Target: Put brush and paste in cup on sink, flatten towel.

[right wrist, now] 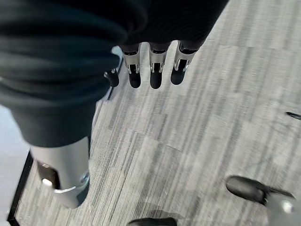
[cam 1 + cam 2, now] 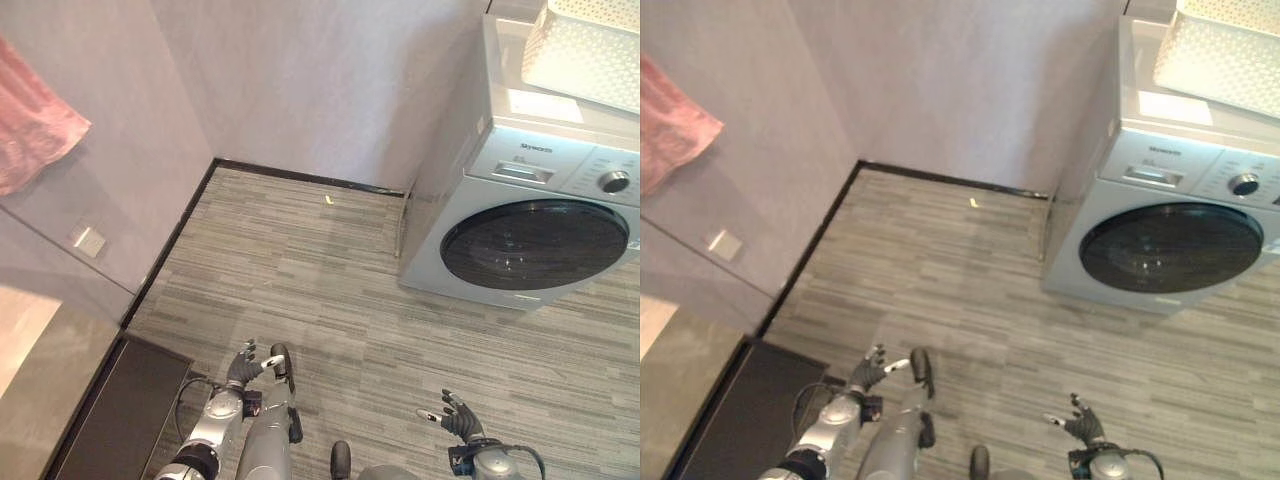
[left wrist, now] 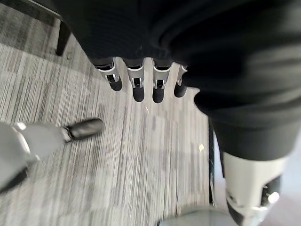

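L hand (image 2: 243,368) and R hand (image 2: 456,415) hang low over the grey floor (image 2: 330,290), fingers loose, holding nothing. Pink towel (image 2: 30,125) hangs on the wall at far left. Washer (image 2: 530,215) stands at right, w/ a white basket (image 2: 585,50) on top.

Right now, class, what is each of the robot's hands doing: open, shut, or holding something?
Left hand: open, fingers relaxed, holding nothing, above the floor.
Right hand: open, fingers spread, holding nothing.
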Tool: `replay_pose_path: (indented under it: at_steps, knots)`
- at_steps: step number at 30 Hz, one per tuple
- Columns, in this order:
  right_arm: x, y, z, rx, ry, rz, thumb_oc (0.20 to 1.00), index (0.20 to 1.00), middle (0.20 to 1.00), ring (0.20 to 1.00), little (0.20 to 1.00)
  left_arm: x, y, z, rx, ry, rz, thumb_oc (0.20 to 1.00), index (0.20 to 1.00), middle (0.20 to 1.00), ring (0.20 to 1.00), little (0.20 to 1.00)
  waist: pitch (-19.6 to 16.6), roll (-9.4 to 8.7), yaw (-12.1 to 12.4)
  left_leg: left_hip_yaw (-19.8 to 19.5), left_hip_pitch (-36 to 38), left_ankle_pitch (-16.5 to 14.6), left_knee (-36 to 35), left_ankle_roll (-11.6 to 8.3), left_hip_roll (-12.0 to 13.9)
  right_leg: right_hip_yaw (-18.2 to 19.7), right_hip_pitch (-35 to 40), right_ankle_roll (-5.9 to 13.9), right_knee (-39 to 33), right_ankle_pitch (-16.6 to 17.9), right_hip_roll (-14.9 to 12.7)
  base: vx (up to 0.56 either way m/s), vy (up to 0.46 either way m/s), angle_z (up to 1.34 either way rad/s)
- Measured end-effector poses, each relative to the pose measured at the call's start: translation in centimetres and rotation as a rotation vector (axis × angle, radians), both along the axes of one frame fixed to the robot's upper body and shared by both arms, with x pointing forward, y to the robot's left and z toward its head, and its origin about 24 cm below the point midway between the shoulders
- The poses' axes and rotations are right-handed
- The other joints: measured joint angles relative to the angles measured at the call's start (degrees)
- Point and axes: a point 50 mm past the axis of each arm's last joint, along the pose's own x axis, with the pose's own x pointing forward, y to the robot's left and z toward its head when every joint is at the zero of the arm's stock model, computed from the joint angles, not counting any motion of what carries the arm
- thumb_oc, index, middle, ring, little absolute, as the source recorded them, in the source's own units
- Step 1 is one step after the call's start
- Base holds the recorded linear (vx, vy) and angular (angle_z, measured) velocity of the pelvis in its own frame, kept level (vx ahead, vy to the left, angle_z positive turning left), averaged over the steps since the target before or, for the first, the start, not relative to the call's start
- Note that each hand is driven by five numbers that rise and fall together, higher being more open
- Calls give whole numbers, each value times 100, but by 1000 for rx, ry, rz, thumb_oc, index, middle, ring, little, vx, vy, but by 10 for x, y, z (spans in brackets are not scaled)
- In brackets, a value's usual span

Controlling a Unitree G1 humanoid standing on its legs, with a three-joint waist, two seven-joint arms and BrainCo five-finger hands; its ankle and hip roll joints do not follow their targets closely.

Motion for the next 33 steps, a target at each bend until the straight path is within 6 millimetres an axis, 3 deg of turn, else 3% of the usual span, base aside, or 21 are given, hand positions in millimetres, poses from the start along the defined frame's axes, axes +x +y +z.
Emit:
replay_pose_path:
  at_steps: [3, 4, 6, 8, 12, 13, 15, 18, 19, 21, 23, 24, 25, 26, 27, 28, 29, 30, 31, 32, 33]
  knots:
    - [-4, -5, -3, -37, 31, 21, 1000, 1000, 1000, 1000, 1000, -12, 4, -5, -2, 24, 11, 1000, 1000, 1000, 1000, 1000, -91, 40, 22, 219, 534, 321, 131, 596, -79, 297, 380, 429, 167, -304, -45, 474, 305, -44]
    - [-6, -1, -7, -28, 50, 18, 1000, 1000, 1000, 1000, 1000, -11, 6, -5, 18, 26, -2, 1000, 1000, 1000, 1000, 1000, -98, -139, 8, 291, 632, 691, 262, 904, -170, 297, 331, 654, 619, -526, -196, 386, 299, -18]
    - [-11, 4, -11, -13, 73, 6, 1000, 1000, 1000, 1000, 1000, -9, 5, -4, 26, 22, -16, 1000, 1000, 1000, 1000, 1000, -134, -243, 21, 319, 798, 499, 255, 1102, -288, 274, 7, 825, 1468, -672, -351, 313, 265, -8]
    - [-15, 11, -13, 5, 78, 23, 1000, 1000, 1000, 1000, 1000, -7, 6, -1, 40, 4, -31, 1000, 1000, 1000, 1000, 1000, -229, -383, 38, 404, 1140, 106, 348, 1101, -539, 327, -72, 1032, 2051, -414, -679, 353, 316, -6]
    - [-7, 19, -10, 36, 44, 41, 1000, 1000, 1000, 1000, 1000, 4, 18, 11, 75, -44, -35, 1000, 1000, 1000, 1000, 1000, -318, -500, 158, 371, 1541, -359, 419, 1238, -739, 224, -807, 1165, 3913, -70, -995, 345, 320, 3]
    - [-5, 19, -8, 38, 31, 49, 1000, 1000, 1000, 1000, 1000, 5, 17, 12, 74, -49, -36, 1000, 1000, 1000, 1000, 1000, -323, -447, 161, 160, 1604, -493, 404, 1299, -776, 259, -941, 1099, 4040, -246, -870, 347, 248, 8]
    - [-1, 14, -2, 26, 1, 57, 1000, 1000, 1000, 1000, 1000, 15, 12, 14, 69, -59, -47, 1000, 1000, 1000, 1000, 1000, -139, -39, -57, -468, 1791, -503, 236, 1125, -620, 545, -1551, 754, 4191, -906, -54, 389, 189, 69]
    - [1, 15, 0, 29, -9, 73, 1000, 1000, 1000, 1000, 1000, 5, 6, 5, 31, -25, -11, 1000, 1000, 1000, 1000, 1000, -117, 68, -61, -555, 2179, -760, 47, 1065, -531, 136, -2520, 404, 3561, -1081, -55, 337, 87, 35]
    - [0, 18, 1, 31, -12, 92, 1000, 1000, 1000, 1000, 1000, -5, 4, -3, 16, 13, -3, 1000, 1000, 1000, 1000, 1000, -125, 66, -267, -894, 2244, -890, 159, 1122, -525, 187, -3069, 716, 2834, -737, -57, 439, 51, 90]
    - [-7, 21, 1, 35, -7, 123, 1000, 1000, 1000, 1000, 1000, -10, 3, -9, 22, 52, -19, 1000, 1000, 1000, 1000, 1000, -42, 119, -392, -1426, 2143, -1169, 513, 966, -354, 936, -3509, 1034, 2149, -436, 197, 518, 22, 141]
    - [-27, 24, -8, 49, 49, 109, 1000, 1000, 1000, 1000, 1000, -24, 5, -18, 26, 99, -25, 1000, 1000, 1000, 1000, 1000, -91, -134, -522, -1825, 2390, -1292, 480, 868, -415, 1030, -3493, 1180, 1245, 80, -97, 397, -14, 209]
    - [-50, 27, -14, 55, 105, 97, 1000, 1000, 1000, 1000, 1000, -42, 15, -27, 53, 163, -16, 1000, 1000, 1000, 1000, 1000, -200, -423, -709, -2537, 2495, -1598, 673, 447, -508, 1265, -3234, 1362, 1106, 0, -468, 297, -57, 239]
    - [-52, 23, -16, 51, 118, 67, 1000, 1000, 1000, 1000, 1000, -53, 21, -31, 67, 194, -5, 1000, 1000, 1000, 1000, 1000, -291, -554, -528, -2504, 2617, -1820, 879, 111, -318, 1221, -3254, 1473, 1464, 283, -335, 505, -135, 215]
    - [-40, 12, -11, 28, 76, 43, 1000, 1000, 1000, 1000, 1000, -58, 12, -35, 40, 209, -9, 1000, 1000, 1000, 1000, 1000, -270, -364, -465, -2170, 2368, -1985, 1813, 47, -399, 1320, -3065, 1521, 1524, 336, -135, 461, -144, 131]
    - [-37, 3, -8, 7, 66, 29, 1000, 1000, 1000, 1000, 1000, -63, 4, -39, 15, 221, -10, 1000, 1000, 1000, 1000, 1000, -292, -170, -588, -2121, 2439, -1974, 1782, 107, -339, 1365, -2814, 1403, 1572, 352, 59, 408, -156, 221]
    - [-53, 0, -17, 13, 143, 12, 1000, 1000, 1000, 1000, 1000, -58, -8, -37, -2, 206, -58, 1000, 1000, 1000, 1000, 1000, -467, -219, -673, -2359, 2329, -1892, 2179, -251, -368, 1170, -2622, 959, 1618, 397, 63, 302, -158, 227]
    - [-42, -2, -13, 13, 110, 16, 1000, 1000, 1000, 1000, 1000, -51, -11, -34, -9, 181, -64, 1000, 1000, 1000, 1000, 1000, -448, -206, -613, -2188, 1881, -1730, 2941, -524, -474, 1002, -2511, 936, 1338, 372, -15, 281, -206, 200]
    - [-27, -3, -8, 15, 67, 16, 1000, 1000, 1000, 1000, 1000, -50, -11, -33, -13, 175, -56, 1000, 1000, 1000, 1000, 1000, -424, -89, -558, -1917, 1264, -1350, 3639, -660, -248, 665, -2539, 672, 1468, 233, 48, 156, -146, 95]
    - [-17, -4, -3, 17, 33, 17, 1000, 1000, 1000, 1000, 1000, -40, -9, -26, -11, 132, -54, 1000, 1000, 1000, 1000, 1000, -284, -149, -406, -1546, 583, -815, 4779, -930, -147, 367, -2756, 91, 2574, -173, -54, 312, -111, 132]
    - [-11, -3, 0, 7, 14, 42, 1000, 1000, 1000, 1000, 1000, -41, 4, -26, 29, 136, -43, 1000, 1000, 1000, 1000, 1000, -211, -340, -441, -975, -119, -862, 5191, -649, 45, 189, -2360, 118, 2277, -197, -152, 264, -45, 111]
    - [-7, 2, 1, 18, -5, 43, 1000, 1000, 1000, 1000, 1000, -45, 9, -27, 40, 154, -34, 1000, 1000, 1000, 1000, 1000, -232, -381, -416, -367, -128, -991, 4177, -284, 183, 19, -2086, 180, 1677, -172, -177, 507, 23, 106]
